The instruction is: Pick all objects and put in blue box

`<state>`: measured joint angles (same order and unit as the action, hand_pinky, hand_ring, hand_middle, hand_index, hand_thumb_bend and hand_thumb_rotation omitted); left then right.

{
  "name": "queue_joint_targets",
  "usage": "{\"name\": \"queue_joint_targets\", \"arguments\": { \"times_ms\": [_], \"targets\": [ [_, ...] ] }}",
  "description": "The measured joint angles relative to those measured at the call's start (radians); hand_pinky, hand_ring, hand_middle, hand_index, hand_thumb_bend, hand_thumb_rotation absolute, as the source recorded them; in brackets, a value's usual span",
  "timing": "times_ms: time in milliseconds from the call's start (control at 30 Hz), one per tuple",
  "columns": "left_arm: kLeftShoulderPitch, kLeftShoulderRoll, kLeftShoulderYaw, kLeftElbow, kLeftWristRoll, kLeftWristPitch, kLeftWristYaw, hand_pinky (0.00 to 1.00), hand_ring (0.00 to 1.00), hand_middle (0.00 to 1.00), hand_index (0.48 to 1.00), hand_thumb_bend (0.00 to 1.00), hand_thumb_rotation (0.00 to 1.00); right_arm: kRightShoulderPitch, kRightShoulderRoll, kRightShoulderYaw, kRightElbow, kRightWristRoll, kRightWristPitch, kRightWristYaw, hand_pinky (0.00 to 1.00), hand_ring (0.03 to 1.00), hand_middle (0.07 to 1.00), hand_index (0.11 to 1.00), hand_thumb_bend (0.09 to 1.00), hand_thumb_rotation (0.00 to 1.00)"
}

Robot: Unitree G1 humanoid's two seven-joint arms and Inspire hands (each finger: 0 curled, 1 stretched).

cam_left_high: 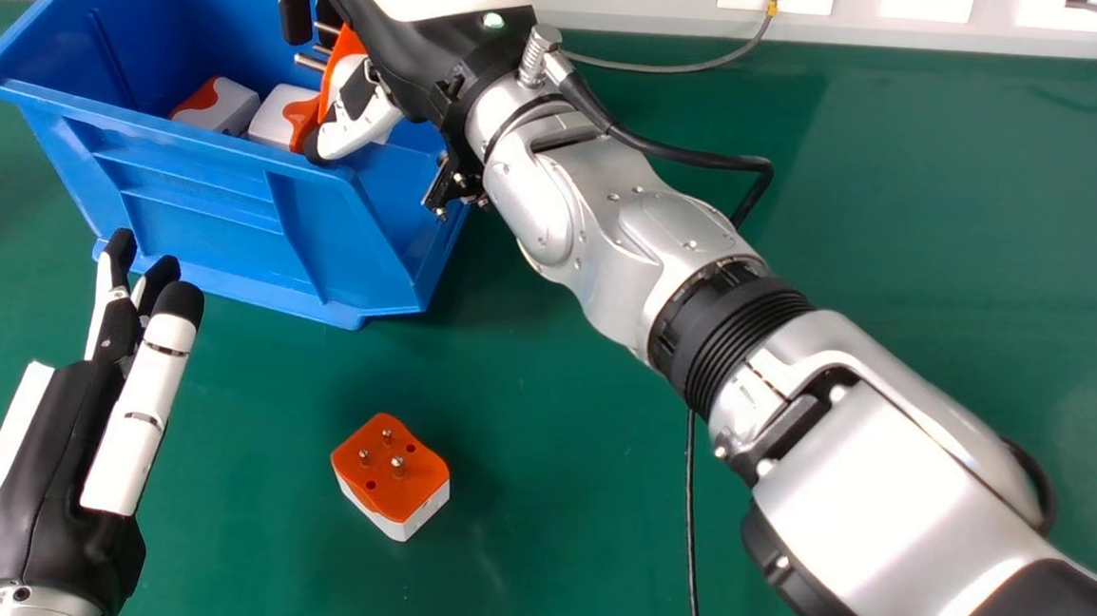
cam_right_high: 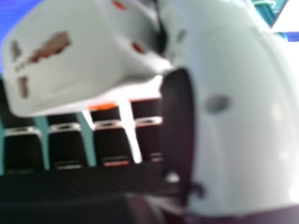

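Right hand [cam_left_high: 412, 47]: fingers and thumb closed in a narrow grip around 1 orange-and-white adapter [cam_left_high: 343, 59], prongs projecting sideways past the fingers. Hand and load are located over the blue box [cam_left_high: 203, 201], inside its rim line. Below and beside the load, 2 adapters lie in the box: a left adapter [cam_left_high: 229, 108] and a right adapter [cam_left_high: 284, 113], the latter close against the held piece. Contact between them cannot be confirmed.

Outward, 1 loose adapter [cam_left_high: 393, 470] sits prongs up on the green table [cam_left_high: 544, 536], in front of the box. Left hand [cam_left_high: 58, 468]: at the view's lower left, fingers extended, idle.

Assessed step: release in box, with 1 piece then outstanding. Principal hazard: prongs catching on the fingers as they open, causing the load to hang or be dragged out. Secondary: thumb clipping the near rim on withdrawal if lift is insufficient.
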<state>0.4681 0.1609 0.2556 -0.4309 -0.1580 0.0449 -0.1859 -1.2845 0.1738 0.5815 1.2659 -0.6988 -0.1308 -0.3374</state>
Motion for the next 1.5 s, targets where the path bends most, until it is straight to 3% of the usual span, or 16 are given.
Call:
{"name": "queue_joint_targets", "arguments": {
  "times_ms": [333,867,1167,1267,1433,1500],
  "targets": [
    [0.003,-0.011,-0.010,-0.001,0.001,-0.003,0.001,1.00,1.00,1.00,1.000,0.47,0.89,0.000,-0.003,-0.009,-0.001,0.014,0.012,0.009,0.34,0.440,0.518,0.498,0.498,0.00],
    [0.001,-0.010,-0.012,-0.006,0.001,-0.002,0.000,1.00,1.00,1.00,1.000,0.45,0.88,0.062,-0.037,-0.028,-0.179,0.019,0.034,0.069,0.34,0.438,0.523,0.492,0.497,0.00],
    [0.001,-0.011,-0.014,-0.005,0.003,-0.020,-0.002,0.99,1.00,1.00,1.000,0.45,0.88,0.069,-0.034,-0.024,-0.118,0.015,0.033,0.045,0.34,0.442,0.526,0.495,0.497,0.00],
    [0.007,-0.015,-0.015,-0.006,0.004,-0.020,0.001,0.99,1.00,1.00,1.000,0.45,0.89,0.058,-0.020,-0.020,-0.088,0.014,0.034,0.022,0.34,0.443,0.525,0.495,0.497,0.00],
    [0.017,-0.024,-0.023,-0.011,0.020,-0.020,0.014,0.99,1.00,1.00,1.000,0.46,0.89,0.051,-0.017,-0.016,-0.061,0.014,0.032,0.000,0.34,0.447,0.517,0.492,0.498,0.00],
    [0.021,-0.026,-0.026,-0.012,0.021,-0.020,0.016,0.99,1.00,1.00,1.000,0.46,0.89,0.049,-0.017,-0.016,-0.057,0.014,0.033,-0.003,0.34,0.447,0.517,0.492,0.498,0.00]
  ]
}}
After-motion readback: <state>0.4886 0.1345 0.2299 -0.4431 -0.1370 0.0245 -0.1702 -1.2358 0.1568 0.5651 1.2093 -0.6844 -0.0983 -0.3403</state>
